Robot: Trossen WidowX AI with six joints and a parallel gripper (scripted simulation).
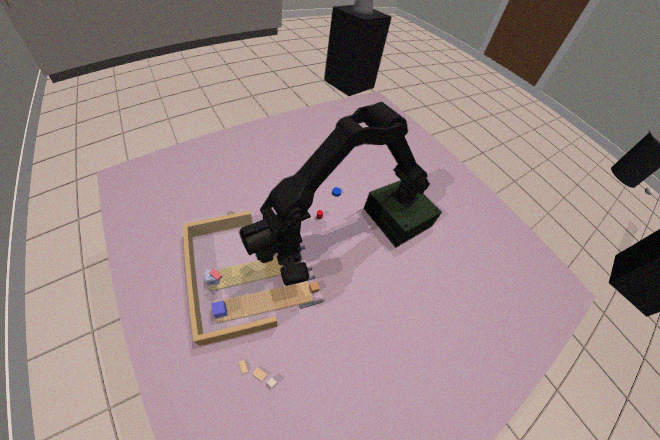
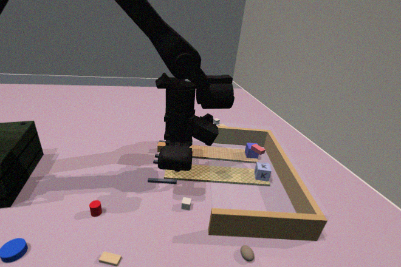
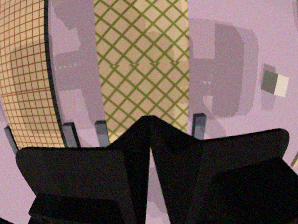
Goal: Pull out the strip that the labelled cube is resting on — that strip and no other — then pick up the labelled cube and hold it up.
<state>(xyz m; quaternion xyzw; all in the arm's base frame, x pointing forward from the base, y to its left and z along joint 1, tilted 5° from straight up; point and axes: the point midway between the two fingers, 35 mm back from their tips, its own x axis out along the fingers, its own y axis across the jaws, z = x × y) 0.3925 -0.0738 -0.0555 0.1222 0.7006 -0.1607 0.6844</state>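
Note:
The labelled cube [image 1: 210, 278] [image 2: 262, 171], pale blue with a K on it, rests on the far end of the green-hatched strip [image 1: 242, 273] [image 2: 216, 174] [image 3: 140, 50], close to the wooden frame's back wall. A plain blue cube [image 1: 218, 309] [image 2: 250, 151] sits on the orange grid strip [image 1: 263, 300] [image 2: 216, 153] [image 3: 23, 63] alongside. A small red block [image 1: 215, 273] [image 2: 257, 148] lies by the cubes. My gripper [image 1: 294, 273] [image 2: 174, 167] [image 3: 148, 121] is shut, points straight down and is low over the near end of the green-hatched strip. I cannot tell whether it touches the strip.
A U-shaped wooden frame [image 1: 190, 275] [image 2: 289, 176] surrounds the strips' far ends. A dark bar [image 1: 310, 304] [image 2: 161, 180], a small white cube [image 2: 186, 202] [image 3: 274, 83], a red cylinder [image 1: 319, 213] [image 2: 95, 207], a blue disc [image 1: 336, 191] [image 2: 13, 249] and the arm's base [image 1: 401, 212] stand around.

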